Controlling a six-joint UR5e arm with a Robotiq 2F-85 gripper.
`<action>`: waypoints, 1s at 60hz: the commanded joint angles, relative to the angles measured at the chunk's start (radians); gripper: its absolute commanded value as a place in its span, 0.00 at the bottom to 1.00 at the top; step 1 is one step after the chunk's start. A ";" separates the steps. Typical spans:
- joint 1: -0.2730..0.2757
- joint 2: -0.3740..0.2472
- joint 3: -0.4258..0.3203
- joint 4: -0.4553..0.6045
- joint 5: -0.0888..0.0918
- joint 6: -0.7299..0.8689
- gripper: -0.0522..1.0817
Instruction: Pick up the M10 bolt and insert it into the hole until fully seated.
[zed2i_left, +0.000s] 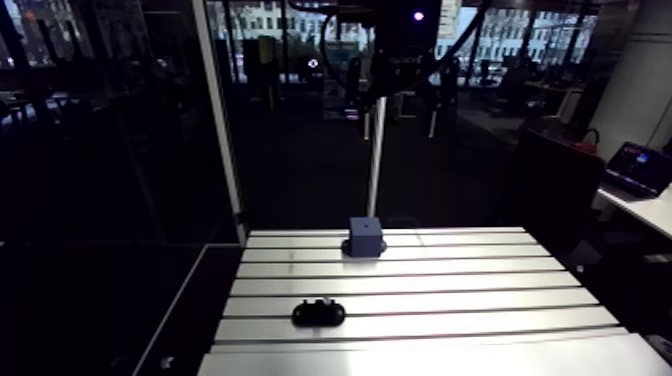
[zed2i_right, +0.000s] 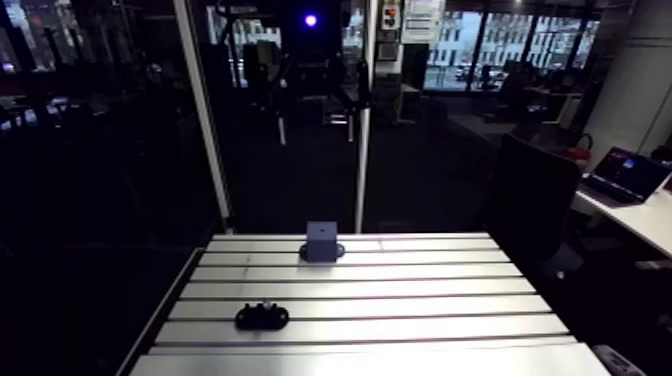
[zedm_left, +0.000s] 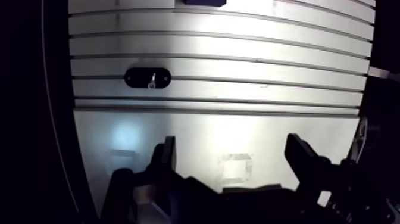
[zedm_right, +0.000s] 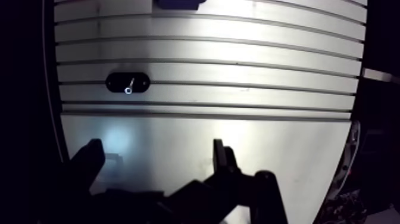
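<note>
We see the gripper (zedm_left: 232, 146) open in the wrist view. Its two dark fingers (zedm_left: 168, 156) stand wide apart with only bare metal between them. It hangs over the smooth, unslotted strip along the near edge of the table (zed2i_left: 450, 300) and touches nothing.

The bolt (zedm_left: 152, 80) is in a black oval holder (zedm_left: 147, 77) on the slotted part of the table. It shows as a short pale shank with a bright ring at one end. We cannot tell whether it stands upright or leans in its seat. In the arm view the holder (zed2i_left: 318, 314) lies in the near half of the table, towards the left edge, and spans one of the slats. From the wrist it is ahead of the gripper, off to the side of the left finger and well apart from both fingers.

A blue block (zed2i_left: 366, 236) stands on a dark base close to the far edge, about midway along it. It is well beyond the holder, with several slats between them. We cannot make out its hole in any view. In the wrist view only the block's lower edge shows, straight ahead of the gripper.
</note>
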 joint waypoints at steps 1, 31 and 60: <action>0.001 0.008 0.003 -0.002 0.002 0.000 0.05; 0.001 -0.001 0.041 -0.048 0.002 0.012 0.05; 0.014 -0.019 0.173 -0.245 0.110 0.021 0.06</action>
